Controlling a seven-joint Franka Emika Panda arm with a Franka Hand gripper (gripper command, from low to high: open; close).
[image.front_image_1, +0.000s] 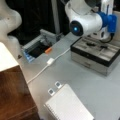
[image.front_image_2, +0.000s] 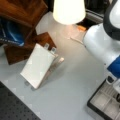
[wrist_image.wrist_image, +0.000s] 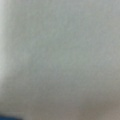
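The white arm (image.front_image_1: 85, 21) with a blue collar (image.front_image_1: 110, 21) bends down at a front view's top right. Its gripper (image.front_image_1: 101, 37) points nearly level, well above a grey compartment box (image.front_image_1: 95, 53), and the fingers are hidden behind the arm. In a front view the same gripper (image.front_image_2: 111, 80) shows as a small dark and white end over the box's compartments (image.front_image_2: 103, 102). The wrist view shows only a plain grey surface (wrist_image.wrist_image: 60, 60) close up, with no fingers in it.
A white spiral notebook (image.front_image_1: 68, 105) (image.front_image_2: 37, 65) lies on the grey table with two clips (image.front_image_1: 54, 88) at its top. A white cable with an adapter (image.front_image_1: 50, 61) runs towards an open bin (image.front_image_1: 37, 47) beside an orange item (image.front_image_1: 48, 50). A wooden box (image.front_image_1: 15, 92), a lampshade (image.front_image_2: 68, 11) and a wooden shelf (image.front_image_2: 22, 12) stand around.
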